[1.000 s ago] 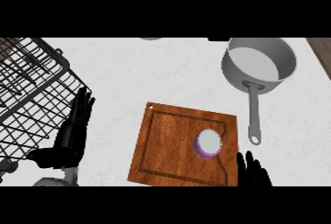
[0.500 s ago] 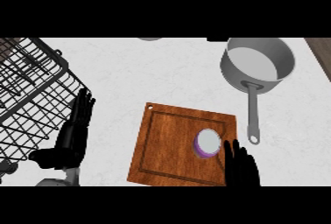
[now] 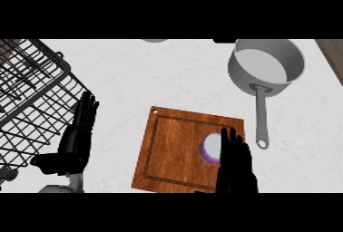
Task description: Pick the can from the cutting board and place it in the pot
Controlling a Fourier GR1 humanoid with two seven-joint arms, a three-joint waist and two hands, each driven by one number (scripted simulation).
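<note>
A can (image 3: pixel 212 147) with a pale top and purple side stands on the right part of the wooden cutting board (image 3: pixel 175 147). My right hand (image 3: pixel 234 165) is open, fingers straight, and lies over the board's right edge, its fingertips covering the can's right side. The grey pot (image 3: pixel 267 61) sits at the back right, its long handle (image 3: pixel 260 118) pointing toward me beside the board. My left hand (image 3: pixel 77 133) rests open at the left, fingers up, next to the wire rack.
A black wire dish rack (image 3: pixel 30 97) fills the left side of the counter. Two small objects (image 3: pixel 155 40) show partly at the back edge. The white counter lies between the rack, board and pot.
My right hand has risen from the lower edge and shifted left over the board's right edge, reaching the can. The left hand, can and pot have stayed put.
</note>
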